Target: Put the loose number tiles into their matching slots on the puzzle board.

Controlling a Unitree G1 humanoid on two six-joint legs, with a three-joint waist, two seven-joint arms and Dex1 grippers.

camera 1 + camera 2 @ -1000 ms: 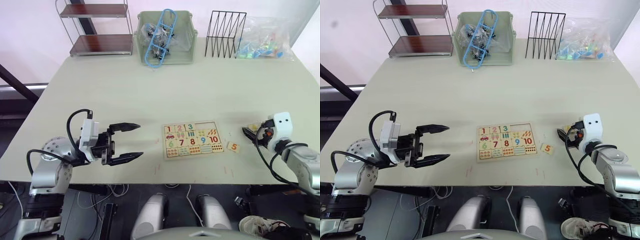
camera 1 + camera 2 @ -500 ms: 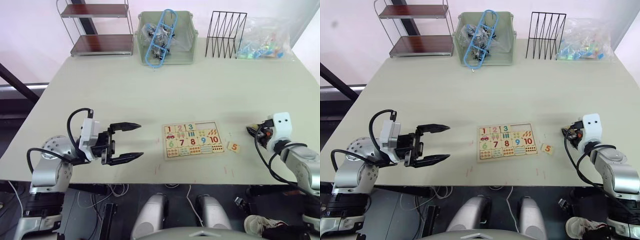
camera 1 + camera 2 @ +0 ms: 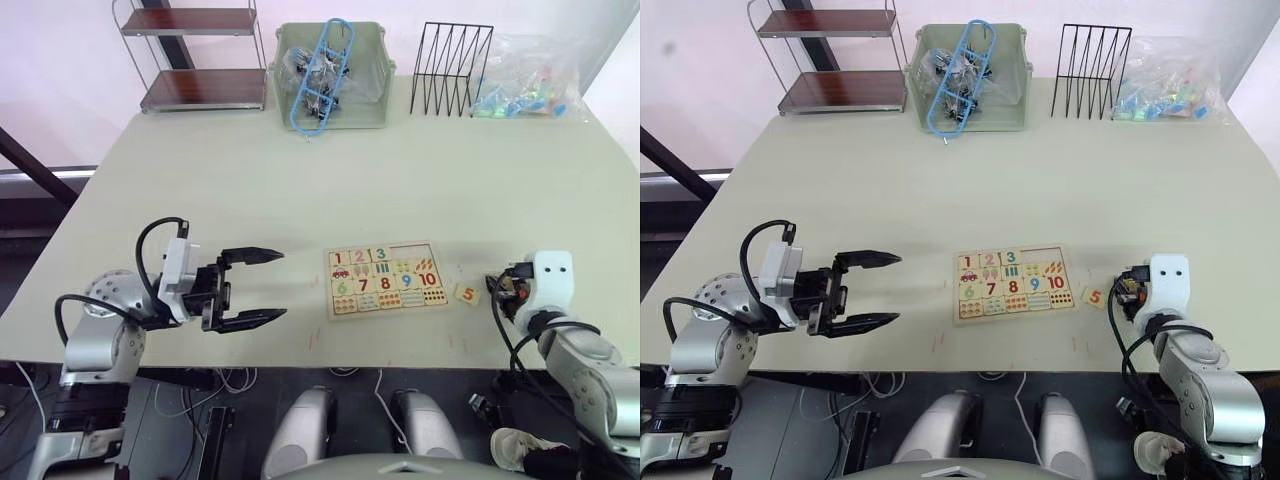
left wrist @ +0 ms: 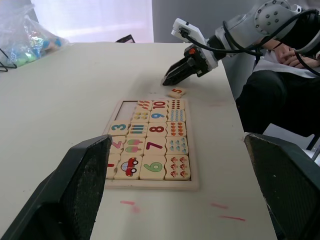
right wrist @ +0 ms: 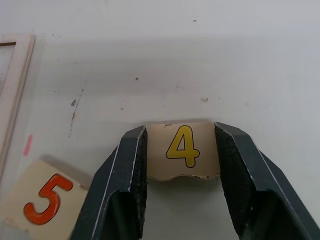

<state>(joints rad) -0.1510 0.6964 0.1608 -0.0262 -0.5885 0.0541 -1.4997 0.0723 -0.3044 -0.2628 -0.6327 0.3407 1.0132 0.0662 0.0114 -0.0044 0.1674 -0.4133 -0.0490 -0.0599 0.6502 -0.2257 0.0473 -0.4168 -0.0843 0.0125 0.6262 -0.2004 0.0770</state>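
Change since a second ago: right claw, already just right of the 5 tile, had moved a little, mostly toward the worktop's front edge, and closed on the 4 tile; left claw had stayed where it was, and the board and 5 tile had not moved.
Right claw: narrowed onto the 4 tile, one finger on each side edge of it, the yellow digit facing up. It sat low over the worktop, right of the board.
4 tile: held between the right claw's fingers, just beside the 5 tile and apart from the board.
5 tile: lay flat on the worktop, orange digit up, just off the board's right edge, between the board and the right claw.
Left claw: wide, nothing between its fingers, pointed toward the board and held near its left side, well apart from it.
Puzzle board: lay flat near the worktop's front edge. Top row held 1, 2 and 3, then bare wood at its right end. Middle row held 6, 7, 8, 9 and 10, with picture and dot tiles around them.
Far edge of worktop: a two-tier shelf, a green bin with a blue hanger in it, a black wire rack and a clear bag of small coloured pieces.
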